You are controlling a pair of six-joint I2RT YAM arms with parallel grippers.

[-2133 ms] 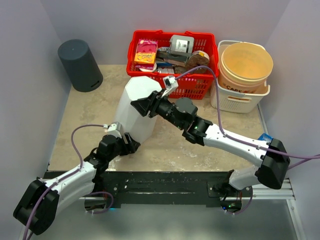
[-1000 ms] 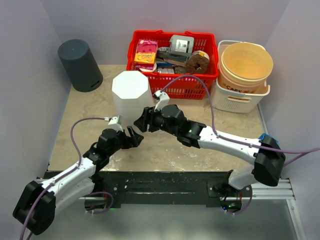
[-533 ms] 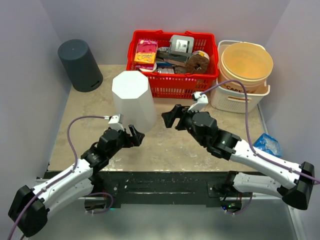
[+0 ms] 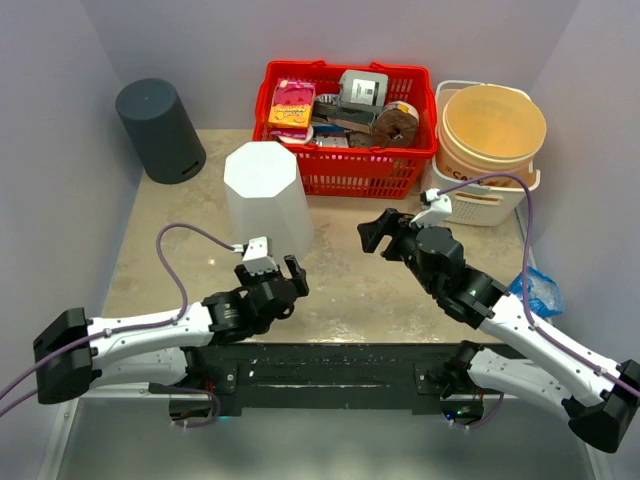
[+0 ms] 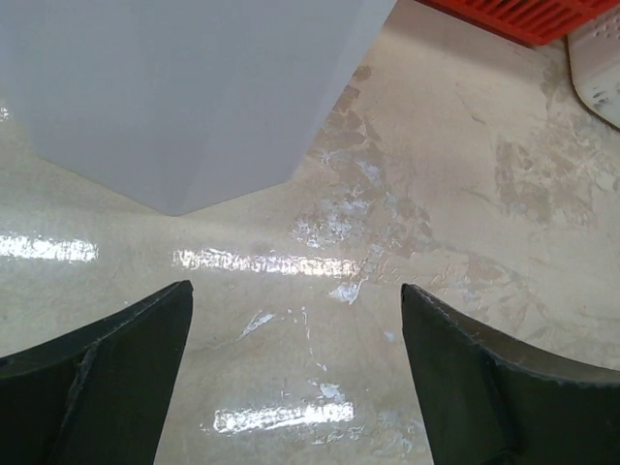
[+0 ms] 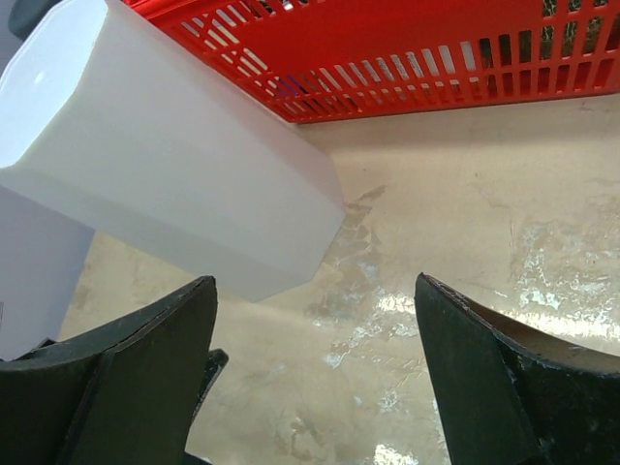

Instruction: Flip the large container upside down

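Left gripper [image 4: 292, 274]: jaws spread wide, nothing between them. In its wrist view there is only bare table between the fingers [image 5: 116, 368]. It sits low, on the near side of the white container [image 4: 265, 195], by the container's near-right bottom corner. Close, but not touching: a strip of glossy table [image 5: 407, 223] shows between the fingertips and the container's lower edge [image 5: 184, 87].

Right gripper [image 4: 374, 232]: also wide open and empty. It's off to the right of the container and pointing back toward it, with a clear gap between them. From its wrist camera the container [image 6: 165, 165] fills the upper left, and the space between the fingers [image 6: 145, 358] is just table.

The container itself is a tall octagonal white tub. It stands on the table [image 4: 340, 290] on its own, with the closed flat end up and the wider end down. Neither arm is on it.

Around the container:
- Red basket [image 4: 345, 120]: just behind it and to the right, full of mixed goods. There's a pink packet [image 4: 291, 105] at the corner nearest the container. I can't tell whether the basket and container touch.
- White slatted bin [image 4: 480, 200]: further right, past the red basket, holding stacked tan buckets [image 4: 493, 130].
- Dark grey cylinder [image 4: 160, 130]: behind and to the left, well apart, standing upright.
- Something blue and crumpled [image 4: 538, 290]: far right and nearer the bases than the container. It's partly behind the right arm, so I can't make out what it is.
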